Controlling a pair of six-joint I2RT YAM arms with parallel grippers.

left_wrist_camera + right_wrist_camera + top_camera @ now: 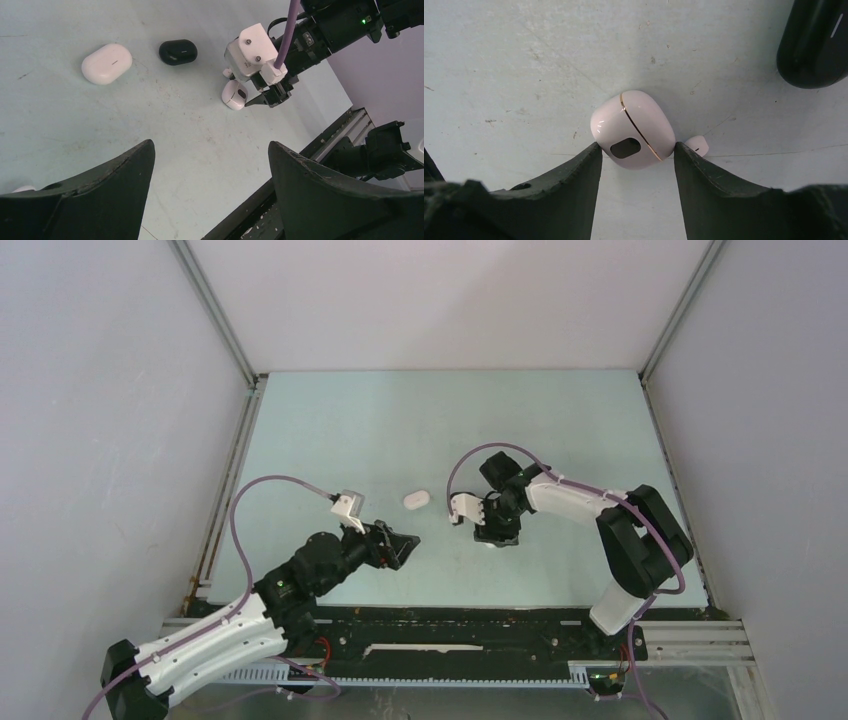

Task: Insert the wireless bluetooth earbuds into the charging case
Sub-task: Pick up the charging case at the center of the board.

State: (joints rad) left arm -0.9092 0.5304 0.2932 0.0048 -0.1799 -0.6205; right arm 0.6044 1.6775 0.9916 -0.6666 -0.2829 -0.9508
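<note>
White-and-black arm links (570, 495), purple cables (280, 478), white screwed wrist block (250, 50), black left claw (210, 146)

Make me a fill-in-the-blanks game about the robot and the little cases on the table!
1. The pale case between the right claw's fingers has a thin ____ line around it.
2. The far case, top right in the right wrist view, is coloured ____.
3. The left wrist view shows ____ cases lying on the table.
4. The left claw is open and holds ____.
Missing words: gold; black; three; nothing.
</note>
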